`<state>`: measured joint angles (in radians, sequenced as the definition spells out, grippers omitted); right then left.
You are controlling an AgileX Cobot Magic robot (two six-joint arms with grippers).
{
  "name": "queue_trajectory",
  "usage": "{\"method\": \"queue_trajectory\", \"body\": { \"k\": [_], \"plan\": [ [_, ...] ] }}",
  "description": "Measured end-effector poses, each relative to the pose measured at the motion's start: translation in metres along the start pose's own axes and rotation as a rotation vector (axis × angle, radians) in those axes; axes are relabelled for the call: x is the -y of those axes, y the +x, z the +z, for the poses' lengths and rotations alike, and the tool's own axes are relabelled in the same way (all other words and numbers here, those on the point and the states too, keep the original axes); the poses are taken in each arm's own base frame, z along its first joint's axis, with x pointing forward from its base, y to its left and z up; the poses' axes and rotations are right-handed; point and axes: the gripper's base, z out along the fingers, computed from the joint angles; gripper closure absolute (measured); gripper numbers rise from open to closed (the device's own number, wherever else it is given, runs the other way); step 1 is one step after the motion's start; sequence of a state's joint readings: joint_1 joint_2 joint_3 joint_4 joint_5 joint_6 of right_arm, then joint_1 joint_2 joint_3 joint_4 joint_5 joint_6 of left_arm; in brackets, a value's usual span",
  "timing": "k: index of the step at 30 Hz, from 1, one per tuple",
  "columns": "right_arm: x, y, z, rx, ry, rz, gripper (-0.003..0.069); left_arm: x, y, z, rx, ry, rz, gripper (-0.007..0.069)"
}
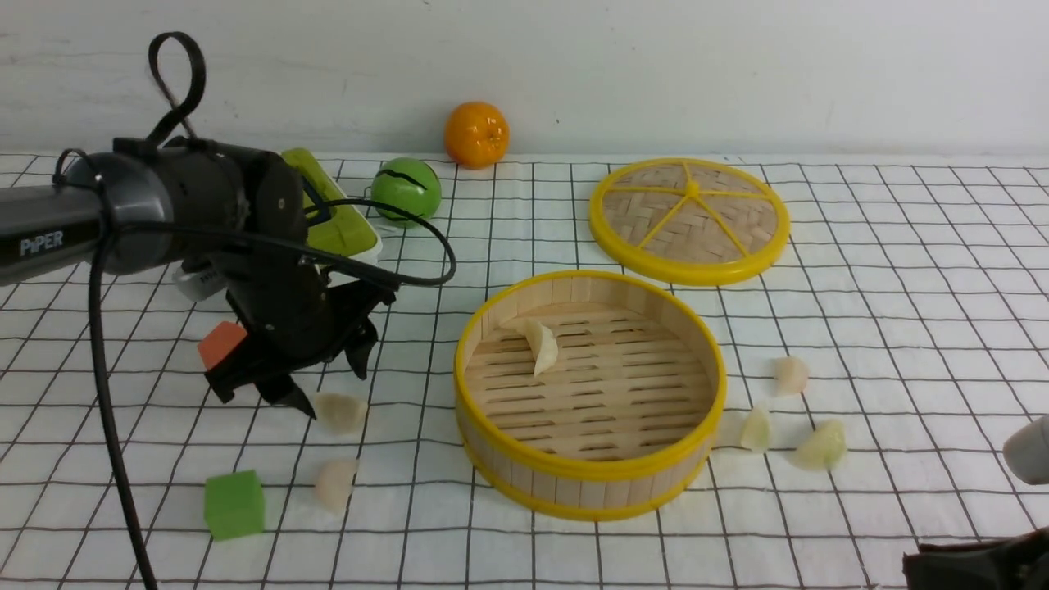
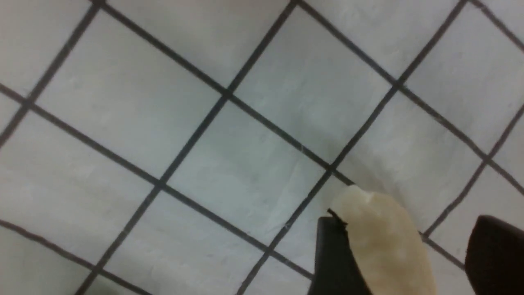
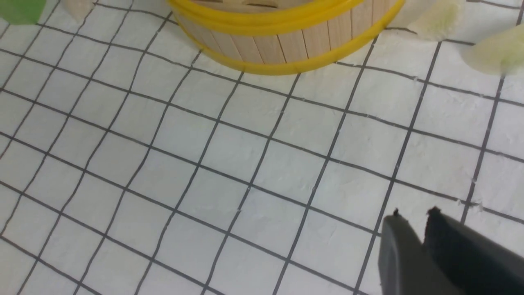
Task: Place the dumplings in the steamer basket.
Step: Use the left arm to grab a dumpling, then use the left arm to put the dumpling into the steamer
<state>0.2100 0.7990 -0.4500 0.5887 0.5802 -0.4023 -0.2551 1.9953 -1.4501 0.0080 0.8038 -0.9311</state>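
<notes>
Fingers [image 2: 333, 262]: left gripper [image 2: 409, 223] parted, right gripper [image 3: 414, 213] slightly open, basket [image 1: 590, 471] holds one dumpling [image 1: 541, 344], five outside

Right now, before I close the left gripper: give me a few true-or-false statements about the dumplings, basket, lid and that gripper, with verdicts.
1. One dumpling lies inside the steamer basket. True.
2. The lid covers the basket. False: the lid lies flat on the cloth behind it.
3. The left gripper is open, with another dumpling between its fingers. True.
4. Only two lie to the basket's right. False: three dumplings lie there.
5. The green cube is in the basket. False: the green cube sits on the cloth to its left.
</notes>
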Motion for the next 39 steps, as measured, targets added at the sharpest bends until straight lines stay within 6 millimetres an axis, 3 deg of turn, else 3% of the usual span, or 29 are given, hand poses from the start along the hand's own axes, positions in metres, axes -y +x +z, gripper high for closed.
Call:
{"method": "queue_trajectory", "body": {
  "k": [3,7,16,23,24,26,27,29,31,35,39],
  "plan": [
    [0.000,0.000,0.000,0.000,-0.003,0.005,0.0559,-0.001,0.002,0.009,-0.028,-0.028,-0.006,0.0272],
    [-0.001,0.000,0.000,-0.002,-0.011,0.014,0.0555,-0.002,0.003,0.015,-0.052,-0.048,0.034,0.0413],
    [-0.001,0.000,0.000,-0.005,-0.013,0.016,0.0547,-0.002,0.003,0.010,-0.056,-0.045,0.169,0.0417],
    [-0.001,0.001,0.000,-0.008,-0.015,0.016,0.0540,0.008,0.003,-0.042,-0.051,0.059,0.343,0.0417],
    [-0.001,0.001,0.000,-0.008,-0.015,0.016,0.0537,0.017,0.004,-0.062,-0.070,0.128,0.377,0.0417],
    [-0.001,0.001,0.000,-0.007,-0.015,0.017,0.0536,0.030,0.006,-0.082,-0.102,0.213,0.423,0.0418],
    [-0.001,0.001,0.000,-0.007,-0.015,0.017,0.0536,0.031,0.007,-0.082,-0.108,0.220,0.419,0.0418],
    [-0.001,0.000,0.000,-0.004,-0.014,0.017,0.0534,0.055,0.018,-0.106,-0.124,0.337,0.502,0.0418],
    [-0.001,0.000,0.000,0.000,-0.013,0.019,0.0534,0.073,0.029,-0.118,-0.114,0.398,0.549,0.0418],
    [-0.001,0.000,0.000,0.001,-0.015,0.022,0.0534,0.113,0.059,-0.125,-0.075,0.480,0.642,0.0418],
    [-0.001,0.000,0.000,0.001,-0.016,0.022,0.0532,0.145,0.080,-0.100,-0.058,0.479,0.664,0.0420]
  ]
}}
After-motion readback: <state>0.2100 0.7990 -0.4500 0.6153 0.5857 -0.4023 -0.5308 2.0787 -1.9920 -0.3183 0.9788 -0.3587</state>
